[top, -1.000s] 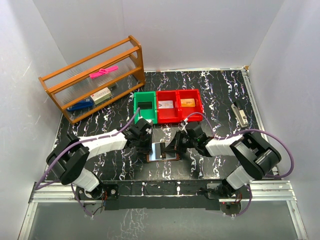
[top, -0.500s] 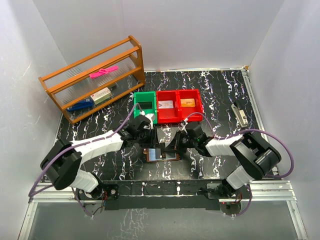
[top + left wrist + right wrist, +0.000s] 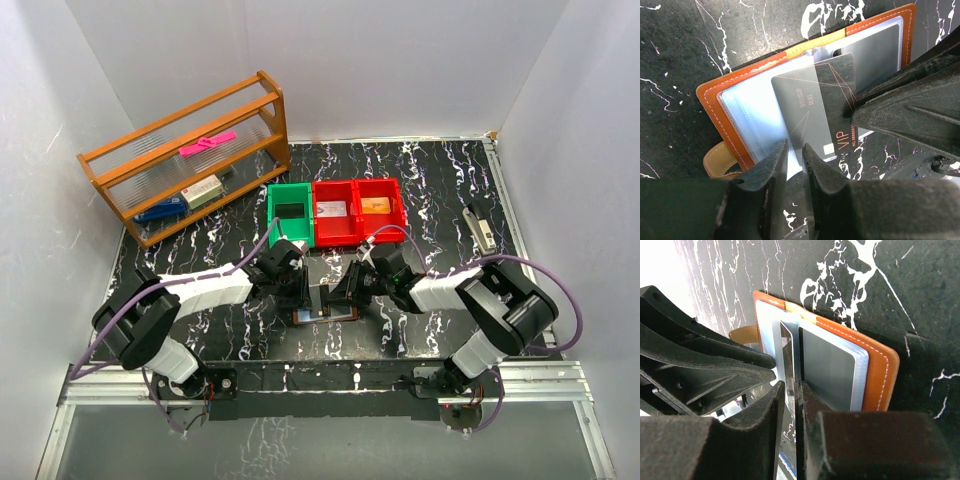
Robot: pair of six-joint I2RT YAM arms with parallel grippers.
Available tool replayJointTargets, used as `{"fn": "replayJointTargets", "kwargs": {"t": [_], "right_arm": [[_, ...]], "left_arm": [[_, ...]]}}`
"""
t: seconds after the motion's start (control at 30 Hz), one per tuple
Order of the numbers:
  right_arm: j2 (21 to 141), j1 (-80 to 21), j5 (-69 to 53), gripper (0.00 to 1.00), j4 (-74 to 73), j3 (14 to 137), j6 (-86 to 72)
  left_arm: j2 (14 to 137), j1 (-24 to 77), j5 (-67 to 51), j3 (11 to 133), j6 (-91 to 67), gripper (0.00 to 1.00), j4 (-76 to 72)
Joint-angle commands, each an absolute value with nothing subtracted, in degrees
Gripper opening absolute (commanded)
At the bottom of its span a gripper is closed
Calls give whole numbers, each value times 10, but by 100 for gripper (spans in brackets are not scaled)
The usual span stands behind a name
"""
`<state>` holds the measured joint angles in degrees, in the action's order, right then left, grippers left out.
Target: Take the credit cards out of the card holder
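The card holder lies open on the table, brown leather rim around pale blue sleeves. A dark grey credit card marked VIP sticks out of a sleeve at a slant. My right gripper has its fingers close on both faces of this card, at its right edge. My left gripper hovers over the card's lower corner, its jaws a narrow slit apart with the card's edge between them. A silver-grey card stays in the other sleeve. From above, the left gripper and right gripper meet over the holder.
Behind the holder stand a green bin and two red bins, one holding a silver card and the other an orange card. A wooden shelf stands at the back left. A small stapler-like object lies far right.
The left gripper pulled back toward the green bin half a second ago and has come back down to the holder. The right gripper has stayed at the card.
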<state>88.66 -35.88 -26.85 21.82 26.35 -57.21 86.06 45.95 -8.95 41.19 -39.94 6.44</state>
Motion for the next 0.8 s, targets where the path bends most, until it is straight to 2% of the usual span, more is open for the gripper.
{"fn": "replayJointTargets", "kwargs": {"t": [0.0, 0.5, 0.77], "right_arm": [[908, -356, -292, 15, 278, 275, -582], [949, -357, -309, 18, 318, 272, -587], [949, -358, -313, 7, 340, 259, -586]], "left_arm": [[871, 461, -70, 402, -388, 17, 105], [872, 461, -63, 411, -382, 15, 118], [875, 461, -63, 413, -383, 14, 118]]}}
